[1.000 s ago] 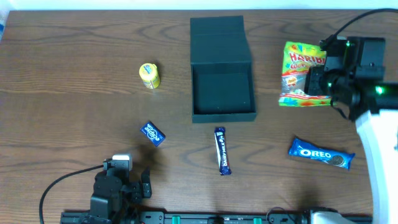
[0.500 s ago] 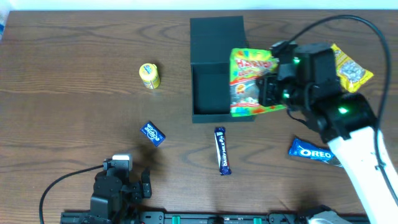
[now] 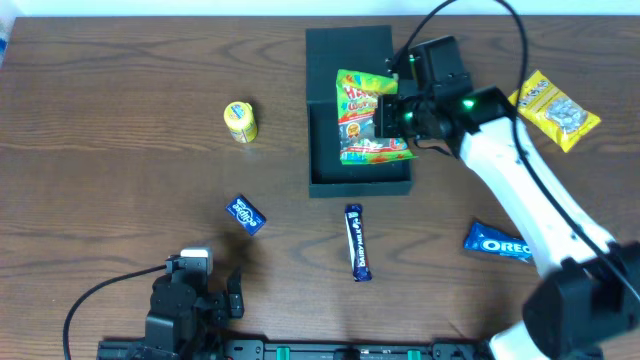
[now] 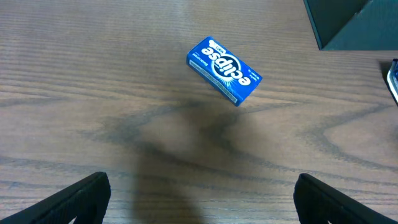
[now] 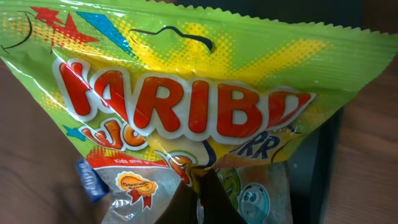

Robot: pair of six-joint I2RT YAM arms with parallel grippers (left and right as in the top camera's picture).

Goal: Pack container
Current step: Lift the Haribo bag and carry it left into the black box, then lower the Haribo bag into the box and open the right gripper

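Note:
The container (image 3: 325, 180) is a dark teal-green square box, open, with its flap lid (image 3: 345, 48) lying back behind it. My right gripper (image 3: 388, 120) is shut on a Haribo bag (image 3: 365, 120) and holds it over the box's opening. In the right wrist view the bag (image 5: 186, 93) fills the frame, pinched between the fingers (image 5: 202, 190), with the box's dark inside (image 5: 311, 180) at the right. My left gripper (image 4: 199, 205) is open and empty near the front edge, just short of a blue Eclipse gum box (image 4: 224, 70).
On the table: a yellow round tin (image 3: 240, 121), the Eclipse box (image 3: 246, 214), a dark blue chocolate bar (image 3: 358, 242), an Oreo pack (image 3: 498, 243) and a yellow snack bag (image 3: 555, 108). The box's corner (image 4: 354, 25) shows in the left wrist view.
My right gripper has carried the Haribo bag leftward from the table's right side to above the open box, uncovering the yellow snack bag. The left arm has not moved.

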